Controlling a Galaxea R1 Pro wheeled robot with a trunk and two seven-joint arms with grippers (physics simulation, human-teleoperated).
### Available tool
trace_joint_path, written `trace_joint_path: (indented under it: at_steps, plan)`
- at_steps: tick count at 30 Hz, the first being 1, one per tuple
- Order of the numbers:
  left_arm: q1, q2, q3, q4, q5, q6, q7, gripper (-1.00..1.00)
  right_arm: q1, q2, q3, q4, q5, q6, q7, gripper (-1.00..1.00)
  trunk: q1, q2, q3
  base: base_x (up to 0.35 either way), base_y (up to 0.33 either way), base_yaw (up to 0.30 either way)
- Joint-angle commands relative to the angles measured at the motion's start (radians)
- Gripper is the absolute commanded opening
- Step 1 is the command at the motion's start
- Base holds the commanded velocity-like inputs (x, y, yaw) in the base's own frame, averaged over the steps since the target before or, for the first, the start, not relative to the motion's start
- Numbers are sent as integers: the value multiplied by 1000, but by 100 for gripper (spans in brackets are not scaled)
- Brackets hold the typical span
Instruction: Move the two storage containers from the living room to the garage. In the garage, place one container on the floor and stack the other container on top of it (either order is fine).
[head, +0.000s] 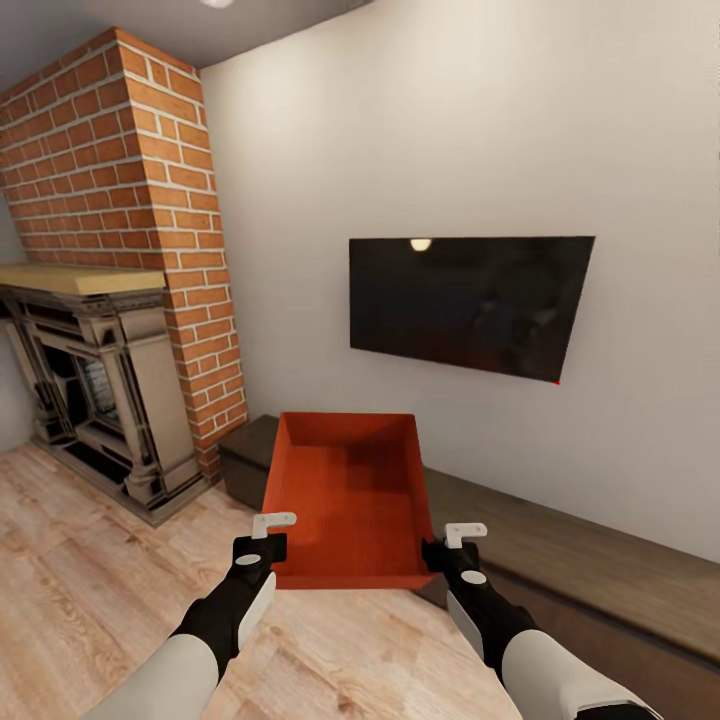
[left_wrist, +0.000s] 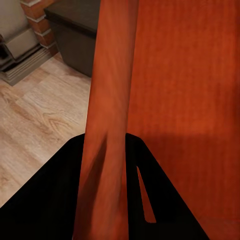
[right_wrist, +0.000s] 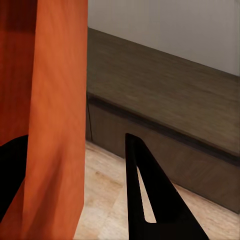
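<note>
The left tool (head: 258, 548) is clamped on the left wall of the orange-red storage container (head: 348, 500), its dark fingers (left_wrist: 50, 195) sitting on either side of that wall in the left wrist view. The right tool (head: 452, 552) straddles the container's right wall, but one finger (right_wrist: 150, 200) stands clear of the plastic, so I cannot tell if it grips. The container is lifted between both arms, above the light wood floor (head: 90, 570), just in front of the low dark worktop (head: 590, 560). Above that worktop a black television (head: 465, 305) hangs on the white wall. Left of the worktop rises a brick chimney (head: 150, 200) with a fireplace (head: 95, 380).
</note>
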Motion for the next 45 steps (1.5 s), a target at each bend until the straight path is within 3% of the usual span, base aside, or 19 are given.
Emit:
trace_joint_path:
  at_steps: [1, 33, 45]
  plan:
    - [-1, 1, -3, -3, -7, 8, 13, -100, -1, -1, 3, 1, 1, -2, -9, -100, 0, -1, 0, 0, 0, 0]
    - [0, 1, -3, -3, -5, 8, 13, -100, -1, 1, 3, 1, 1, -2, -9, -100, 0, -1, 48, 0, 0, 0]
    - [-1, 1, -3, -3, -5, 8, 13, -100, -1, 1, 3, 1, 7, -6, -12, -100, 0, -1, 49, 0, 0, 0]
